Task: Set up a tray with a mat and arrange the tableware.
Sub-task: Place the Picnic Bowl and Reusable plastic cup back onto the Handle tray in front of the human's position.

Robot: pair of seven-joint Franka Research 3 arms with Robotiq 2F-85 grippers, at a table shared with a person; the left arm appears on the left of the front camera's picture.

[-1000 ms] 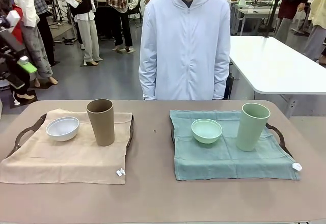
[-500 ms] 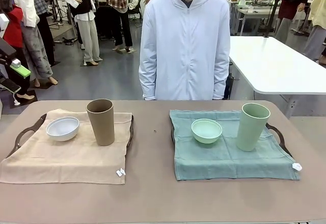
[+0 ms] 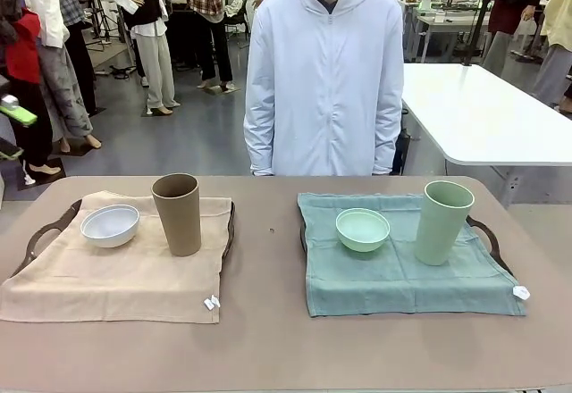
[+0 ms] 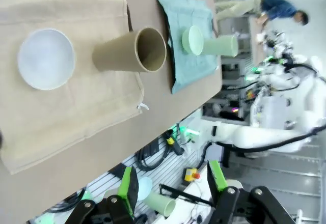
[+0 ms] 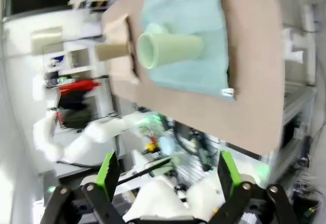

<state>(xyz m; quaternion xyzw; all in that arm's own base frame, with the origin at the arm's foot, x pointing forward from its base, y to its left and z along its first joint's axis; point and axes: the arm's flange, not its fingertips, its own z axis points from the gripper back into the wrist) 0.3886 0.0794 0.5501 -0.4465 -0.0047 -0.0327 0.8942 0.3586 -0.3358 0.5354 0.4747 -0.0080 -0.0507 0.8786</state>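
On the left tray point(image 3: 43, 232) lies a beige mat point(image 3: 107, 281) with a white bowl point(image 3: 110, 225) and a brown cup point(image 3: 178, 213) standing on it. The right tray point(image 3: 483, 233) carries a teal mat point(image 3: 402, 281) with a mint green bowl point(image 3: 362, 229) and a pale green cup point(image 3: 441, 221). My left gripper point(image 4: 172, 183) hovers open and empty high above the table's left end, and one of its green pads point(image 3: 18, 114) shows at the front view's left edge. High over the right end, my right gripper point(image 5: 168, 173) is open too, looking down on the pale green cup point(image 5: 170, 48).
A person in a white hooded jacket point(image 3: 324, 71) stands at the far side of the table, hands out of sight. A bare strip of brown tabletop point(image 3: 268, 259) runs between the two trays. A white table point(image 3: 483, 116) stands behind on the right.
My left gripper has drawn back to the left, almost out of the front view. The tableware, mats and trays have not moved.
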